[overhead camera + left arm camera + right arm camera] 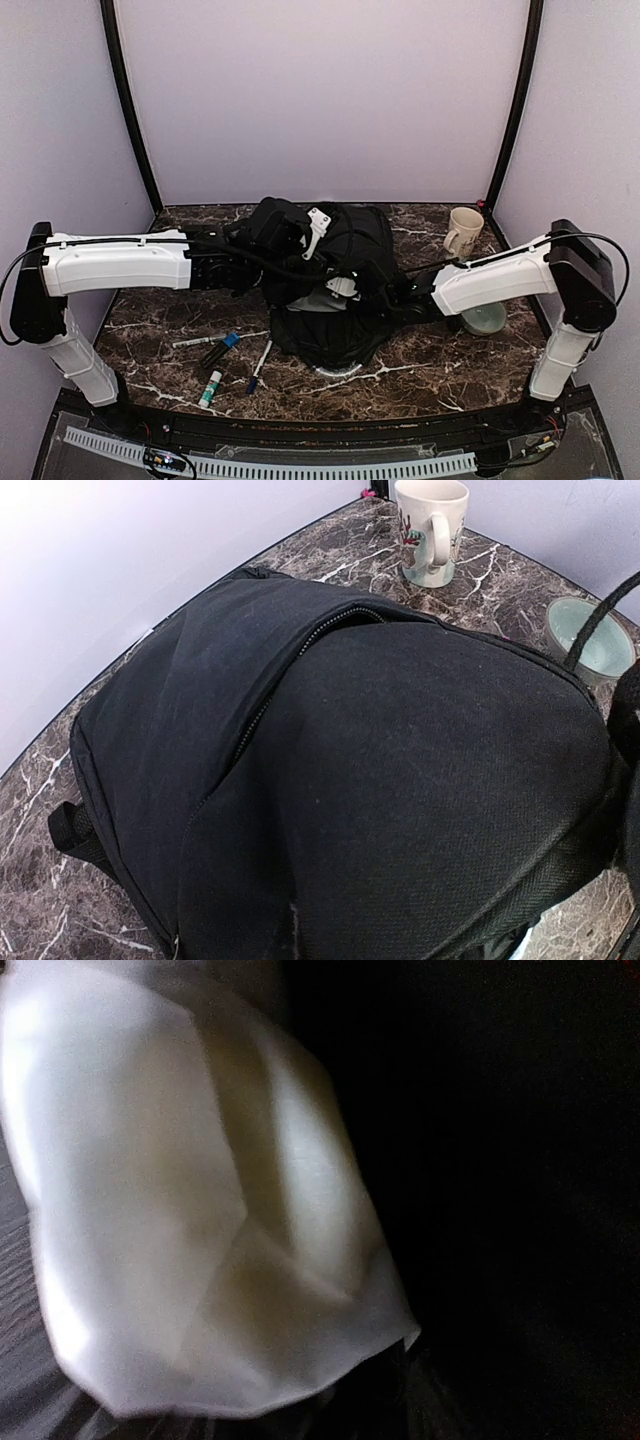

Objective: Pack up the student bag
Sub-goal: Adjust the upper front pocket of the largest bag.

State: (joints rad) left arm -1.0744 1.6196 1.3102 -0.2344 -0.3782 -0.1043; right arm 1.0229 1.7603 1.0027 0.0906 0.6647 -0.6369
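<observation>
The student bag (345, 250) is a large black backpack lying in the middle of the marble table. In the left wrist view the student bag (400, 780) fills the frame, with its zip seam curving across the top. My left gripper (305, 245) is over the bag's upper left part. Its fingers are hidden by black fabric that bunches up toward the camera, so it seems shut on the bag. My right arm (490, 278) reaches in from the right, and its gripper is buried inside the bag. The right wrist view shows only a blurred white soft sheet (200, 1210) against the dark interior (500, 1210).
A cream mug (463, 232) (432, 530) stands at the back right. A pale green bowl (485, 318) (590, 640) sits under the right arm. Pens and markers (220, 350), a blue pen (258, 368) and a glue stick (210, 388) lie front left of the bag.
</observation>
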